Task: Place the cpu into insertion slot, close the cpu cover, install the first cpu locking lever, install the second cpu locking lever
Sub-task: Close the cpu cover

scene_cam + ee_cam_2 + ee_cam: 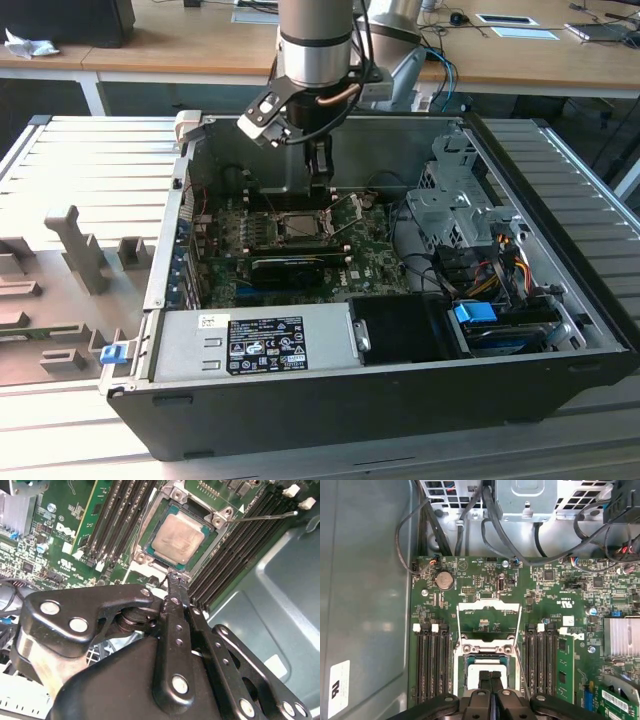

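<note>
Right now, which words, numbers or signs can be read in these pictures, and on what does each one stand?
On the grey metal box, a black-and-white label: too small to read.
On the grey case wall, a white sticker: too small to read.
On the green circuit board, white print: "DELL"; most of the rest is too small to read.
Little else can be quoted surely.

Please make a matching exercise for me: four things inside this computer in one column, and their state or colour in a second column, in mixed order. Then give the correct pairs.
1. cpu
2. cpu cover
3. gripper
4. memory slot clips

A. white
B. shut, fingers pressed together
C. swung open
D. lying in the insertion slot

Pairs: 1-D, 2-C, 3-B, 4-A.
</note>
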`<state>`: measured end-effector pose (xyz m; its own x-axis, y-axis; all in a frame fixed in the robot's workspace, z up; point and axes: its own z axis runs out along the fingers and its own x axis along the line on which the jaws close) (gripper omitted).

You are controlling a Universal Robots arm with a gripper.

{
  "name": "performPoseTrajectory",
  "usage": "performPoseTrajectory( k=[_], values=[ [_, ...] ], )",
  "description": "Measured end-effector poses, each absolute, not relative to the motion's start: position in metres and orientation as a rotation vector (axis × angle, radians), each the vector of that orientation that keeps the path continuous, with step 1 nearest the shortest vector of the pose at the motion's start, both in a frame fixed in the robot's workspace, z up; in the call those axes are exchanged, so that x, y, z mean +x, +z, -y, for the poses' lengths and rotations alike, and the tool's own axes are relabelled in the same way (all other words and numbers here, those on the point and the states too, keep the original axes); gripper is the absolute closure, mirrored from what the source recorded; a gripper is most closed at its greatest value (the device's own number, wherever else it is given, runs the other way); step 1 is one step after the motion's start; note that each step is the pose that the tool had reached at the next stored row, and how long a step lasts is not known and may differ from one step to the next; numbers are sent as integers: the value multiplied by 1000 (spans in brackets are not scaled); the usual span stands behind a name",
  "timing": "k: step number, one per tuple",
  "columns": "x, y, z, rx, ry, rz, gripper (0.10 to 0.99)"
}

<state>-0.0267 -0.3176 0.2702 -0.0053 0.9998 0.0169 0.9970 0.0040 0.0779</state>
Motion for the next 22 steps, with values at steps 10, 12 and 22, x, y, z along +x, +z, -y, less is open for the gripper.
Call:
performPoseTrajectory(
  k=[10,12,22],
  values=[
    [-19,281,318,2185,104,-2195,980],
    [-19,289,318,2185,104,-2194,980],
    [-11,303,318,2186,104,-2194,980]
  ],
)
